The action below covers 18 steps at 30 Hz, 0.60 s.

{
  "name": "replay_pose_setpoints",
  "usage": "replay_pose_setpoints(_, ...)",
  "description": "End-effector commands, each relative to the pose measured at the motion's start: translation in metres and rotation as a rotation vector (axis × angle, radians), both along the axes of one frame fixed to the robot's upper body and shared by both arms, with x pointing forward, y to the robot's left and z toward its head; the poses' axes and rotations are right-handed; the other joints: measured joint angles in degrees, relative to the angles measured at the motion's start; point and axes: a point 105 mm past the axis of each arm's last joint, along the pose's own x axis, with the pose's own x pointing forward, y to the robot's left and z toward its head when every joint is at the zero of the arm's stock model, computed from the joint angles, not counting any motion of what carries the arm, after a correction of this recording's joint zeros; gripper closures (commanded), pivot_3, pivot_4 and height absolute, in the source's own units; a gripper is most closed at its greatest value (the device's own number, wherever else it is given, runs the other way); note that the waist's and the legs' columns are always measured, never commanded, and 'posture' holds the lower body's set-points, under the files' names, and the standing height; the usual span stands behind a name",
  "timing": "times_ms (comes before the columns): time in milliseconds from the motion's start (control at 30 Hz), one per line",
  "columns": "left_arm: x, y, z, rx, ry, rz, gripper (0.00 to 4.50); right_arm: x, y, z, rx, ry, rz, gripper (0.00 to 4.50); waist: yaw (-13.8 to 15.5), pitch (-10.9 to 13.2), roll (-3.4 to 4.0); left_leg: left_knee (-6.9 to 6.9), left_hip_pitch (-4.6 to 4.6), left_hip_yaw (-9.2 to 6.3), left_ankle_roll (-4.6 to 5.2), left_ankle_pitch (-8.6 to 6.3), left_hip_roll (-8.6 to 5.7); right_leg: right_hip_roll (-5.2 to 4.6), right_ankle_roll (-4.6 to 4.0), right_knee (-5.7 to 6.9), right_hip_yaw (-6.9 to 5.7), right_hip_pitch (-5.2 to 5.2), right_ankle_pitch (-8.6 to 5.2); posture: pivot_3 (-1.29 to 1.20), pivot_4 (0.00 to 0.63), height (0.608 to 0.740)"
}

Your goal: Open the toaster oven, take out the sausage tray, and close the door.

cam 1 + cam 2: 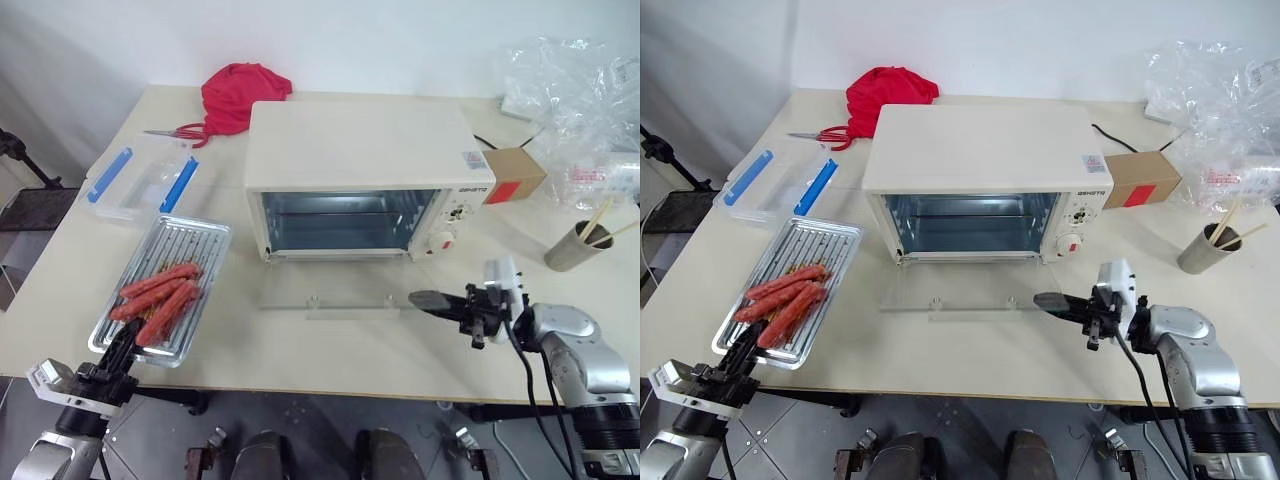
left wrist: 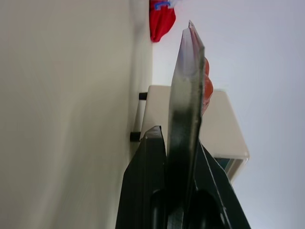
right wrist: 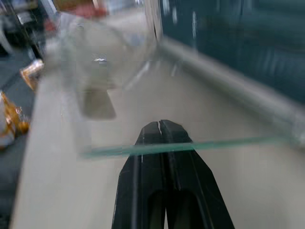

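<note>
nearest the viewer, left gripper (image 1: 124,345) clamped on the near edge of the sausage tray (image 1: 163,287), which lies on the table (image 1: 330,345) left of the toaster oven (image 1: 365,180) with three sausages (image 1: 158,296) in it; fingers (image 2: 148,191) pinch the tray's thin rim in the left wrist view; right gripper (image 1: 425,299) shut, holding nothing, its tips at the right end of the door (image 1: 330,297), under the glass edge in the right wrist view; door folded down flat before the open oven cavity; clear box with blue clips (image 1: 143,178) beyond the tray; red cloth (image 1: 240,95) and scissors (image 1: 172,133) at the far edge; metal cup (image 1: 577,247) and cardboard box (image 1: 514,175) to the right.
</note>
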Motion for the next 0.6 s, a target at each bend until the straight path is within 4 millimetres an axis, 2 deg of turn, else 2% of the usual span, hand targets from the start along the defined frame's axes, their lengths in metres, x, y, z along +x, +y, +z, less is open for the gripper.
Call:
replay_pose_setpoints(33, -0.005, -0.001, 0.008, 0.016, -0.038, -0.005, 4.5, -0.003, -0.004, 0.025, 0.092, -0.06, -0.024, 4.44, 0.0, 0.0, -0.01, 0.0, 0.0, 0.0, 0.0, -0.01, 0.0, 0.0, 0.0, -0.01, 0.0, 0.0, 0.0, 0.0, 0.15, 0.74)
replay_pose_setpoints(133, -0.006, -0.003, 0.009, 0.02, -0.047, -0.013, 4.5, 0.003, -0.007, 0.05, 0.174, -0.09, -0.064, 4.44, 0.1, 0.0, -0.01, 0.0, -0.01, 0.0, -0.01, -0.03, -0.01, -0.02, -0.01, -0.03, 0.0, 0.0, 0.0, 0.0, 0.15, 0.74)
replay_pose_setpoints(333, -0.01, 0.0, 0.01, 0.043, -0.036, -0.025, 4.5, 0.006, -0.008, 0.086, 0.381, -0.074, -0.083, 4.44, 0.0, 0.0, -0.01, -0.04, -0.02, -0.02, -0.04, -0.06, 0.03, -0.02, -0.04, -0.04, 0.0, -0.03, -0.01, 0.0, 0.15, 0.74)
replay_pose_setpoints(433, -0.014, -0.003, 0.01, 0.056, -0.034, -0.072, 4.5, -0.002, -0.003, 0.089, 0.381, -0.013, -0.036, 4.44, 0.0, 0.0, 0.0, -0.1, -0.08, -0.01, -0.02, -0.1, 0.03, -0.02, -0.04, -0.06, 0.0, -0.1, -0.02, 0.0, 0.15, 0.74)
replay_pose_setpoints(500, -0.018, -0.005, 0.011, 0.065, -0.039, -0.111, 4.5, -0.013, 0.002, 0.081, 0.267, -0.025, -0.005, 4.44, 0.1, 0.0, 0.01, -0.11, -0.09, 0.01, 0.0, -0.13, 0.02, -0.03, -0.05, -0.08, 0.01, -0.12, -0.02, 0.0, 0.15, 0.74)
replay_pose_setpoints(600, -0.023, -0.007, 0.013, 0.079, -0.04, -0.181, 4.5, -0.032, 0.01, 0.068, 0.107, -0.092, 0.06, 3.85, 0.3, 0.0, 0.0, -0.11, -0.12, -0.01, 0.06, -0.21, 0.0, -0.02, -0.05, -0.16, -0.02, -0.11, -0.02, 0.0, 0.15, 0.74)
